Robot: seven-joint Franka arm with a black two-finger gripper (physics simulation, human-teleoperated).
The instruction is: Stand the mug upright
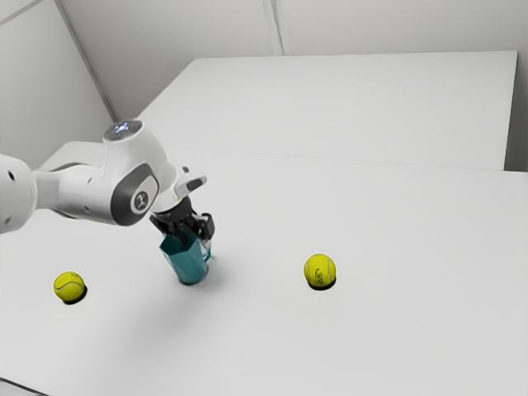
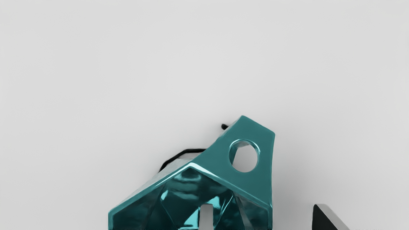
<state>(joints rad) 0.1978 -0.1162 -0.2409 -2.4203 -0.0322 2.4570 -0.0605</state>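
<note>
One teal mug point(image 1: 188, 262) sits on the white desk point(image 1: 396, 338), base down and mouth up, leaning a little toward the exterior view's left; whether its base lies flat I cannot tell. The pincer point(image 1: 198, 233) is at its rim, released: in the wrist view one finger point(image 2: 206, 220) reaches into the mouth and the other point(image 2: 324, 220) stands outside, clear of the wall. The handle point(image 2: 263, 140), pierced by a rounded hole, juts from the mug, toward the exterior view's right. Two yellow tennis balls rest well apart, one point(image 1: 70, 286) to the exterior view's left of the mug, the other point(image 1: 320, 271) to its right.
</note>
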